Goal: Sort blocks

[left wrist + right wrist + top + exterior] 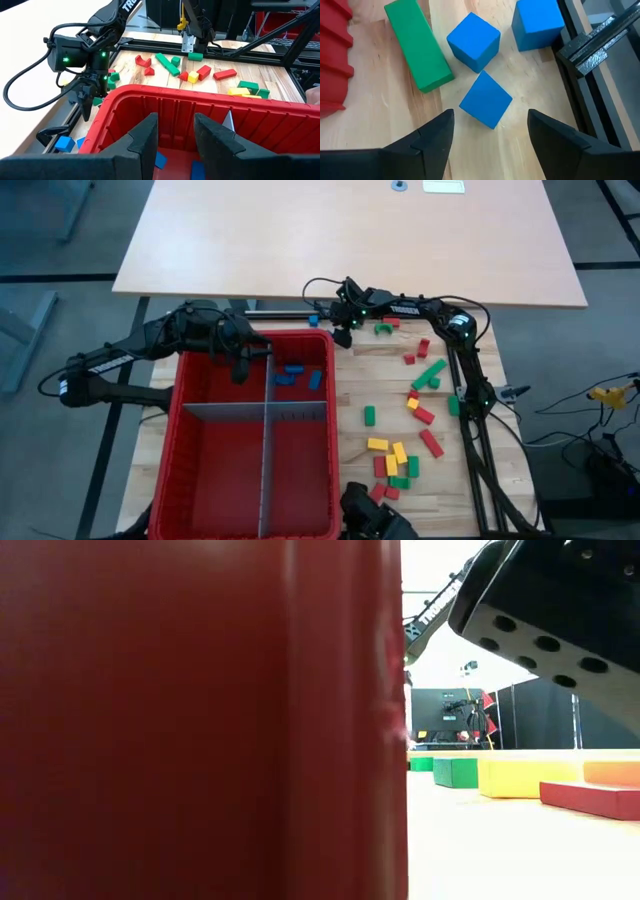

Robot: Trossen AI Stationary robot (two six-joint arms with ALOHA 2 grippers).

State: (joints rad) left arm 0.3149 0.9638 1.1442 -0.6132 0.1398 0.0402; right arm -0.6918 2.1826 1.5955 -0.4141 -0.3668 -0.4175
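The right gripper point(490, 132) hangs over the table's upper centre in the high view, just beyond the red bin's point(190, 395) far right corner, fingers spread and empty above three blue blocks point(485, 99) and a long green block point(418, 44). The nearest blue cube sits between the fingertips but untouched. The step in hand appears to be collecting blue pieces; several already lie in the bin's upper-right compartment point(300, 375). The left gripper point(175, 137) hovers over the upper-left compartment, fingers parted, holding nothing. The next move calls for lowering squarely and closing on the cube, which sits corner-on. Remaining blocks point(415, 395) lie scattered at right.
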